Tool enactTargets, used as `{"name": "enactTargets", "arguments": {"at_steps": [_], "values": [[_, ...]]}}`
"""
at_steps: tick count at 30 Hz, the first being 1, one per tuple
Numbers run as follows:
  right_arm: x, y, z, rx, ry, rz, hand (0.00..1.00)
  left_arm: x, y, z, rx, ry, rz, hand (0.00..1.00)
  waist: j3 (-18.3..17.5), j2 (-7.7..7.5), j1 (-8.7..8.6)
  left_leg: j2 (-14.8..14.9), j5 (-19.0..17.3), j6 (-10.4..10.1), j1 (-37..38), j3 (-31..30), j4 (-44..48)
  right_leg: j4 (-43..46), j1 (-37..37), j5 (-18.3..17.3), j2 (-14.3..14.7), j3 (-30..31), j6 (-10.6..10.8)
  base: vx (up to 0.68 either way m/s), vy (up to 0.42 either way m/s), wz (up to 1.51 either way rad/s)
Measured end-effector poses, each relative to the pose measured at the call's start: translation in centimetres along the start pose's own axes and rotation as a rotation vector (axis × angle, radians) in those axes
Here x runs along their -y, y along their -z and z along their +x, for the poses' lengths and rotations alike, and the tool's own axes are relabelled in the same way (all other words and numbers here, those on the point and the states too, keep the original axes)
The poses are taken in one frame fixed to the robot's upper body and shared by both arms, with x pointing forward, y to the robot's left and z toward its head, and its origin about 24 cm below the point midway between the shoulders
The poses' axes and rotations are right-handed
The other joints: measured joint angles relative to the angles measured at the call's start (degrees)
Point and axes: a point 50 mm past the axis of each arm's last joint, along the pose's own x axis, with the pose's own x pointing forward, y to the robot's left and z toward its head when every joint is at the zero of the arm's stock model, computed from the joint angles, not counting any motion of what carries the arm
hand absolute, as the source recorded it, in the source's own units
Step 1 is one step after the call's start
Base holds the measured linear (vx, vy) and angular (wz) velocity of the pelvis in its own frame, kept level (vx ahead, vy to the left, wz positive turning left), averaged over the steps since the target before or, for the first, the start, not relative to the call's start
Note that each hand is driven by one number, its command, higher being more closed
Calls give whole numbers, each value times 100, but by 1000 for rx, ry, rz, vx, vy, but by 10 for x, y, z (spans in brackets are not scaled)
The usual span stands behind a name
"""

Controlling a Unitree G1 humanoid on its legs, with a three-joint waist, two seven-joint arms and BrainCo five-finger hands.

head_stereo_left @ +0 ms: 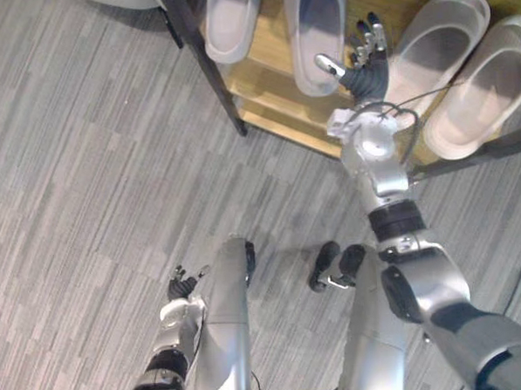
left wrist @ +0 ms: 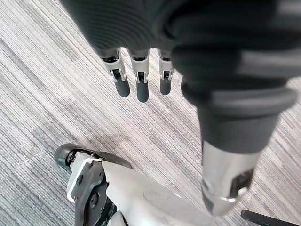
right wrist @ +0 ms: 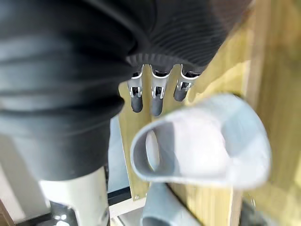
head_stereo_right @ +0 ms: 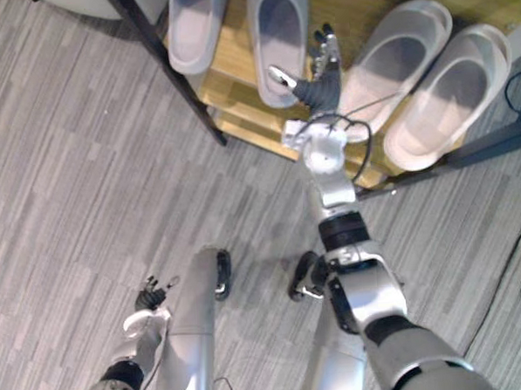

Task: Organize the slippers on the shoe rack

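A: Two surfaces carried the scene: a grey striped carpet floor [head_stereo_left: 84, 169] and, standing on it, a wooden shoe rack [head_stereo_left: 275, 63] with a dark metal post [head_stereo_left: 205, 62]. What lay on the shelf?

B: Four pale slippers in a row. The first slipper [head_stereo_left: 230, 22] and second slipper [head_stereo_left: 316, 35] sat toward the shelf's left end, by the post. The third slipper [head_stereo_left: 436, 50] and fourth slipper [head_stereo_left: 491, 87] slanted toward the right end, their near ends close to the front edge.

A: How would they probably handle?

B: Judged from their thick moulded look, they were light, soft foam, springy rather than fragile, and smooth enough to slide on the wood. The rim of the foot opening offered the surest pinch. A flat push on a side wall would likely shift one too.

A: And the hands?

B: The right hand [head_stereo_left: 367, 67] reached over the shelf between the second and third slippers, fingers straight, grasping nothing. Its thumb lay at the second slipper's rim; contact could not be told. The left hand [head_stereo_left: 182, 285] hung low over the carpet, fingers relaxed, empty.
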Motion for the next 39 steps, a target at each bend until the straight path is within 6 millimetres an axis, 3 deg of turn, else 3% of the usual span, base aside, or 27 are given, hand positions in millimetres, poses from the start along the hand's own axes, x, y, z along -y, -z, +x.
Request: {"name": "enactTargets", "arguments": {"at_steps": [21,28,39], "values": [[-11,22,0,-144,80,467,0,8,0,-2,7,6,-55,0,-218,11,168,-15,16,-30,21,-93,-37,0,83,-35,-22,-111,-55,0,0,0],[-9,16,10,-145,114,608,0,12,1,-3,8,15,-62,0,-236,43,215,-87,63,-113,-27,-197,-133,-2,83,-102,-96,-221,-120,4,-19,9],[-17,3,24,-134,65,652,0,21,-1,-5,35,42,-43,0,-237,46,428,-139,129,-234,-145,-408,-206,19,82,-208,-146,-438,-186,-2,-18,8]]}}
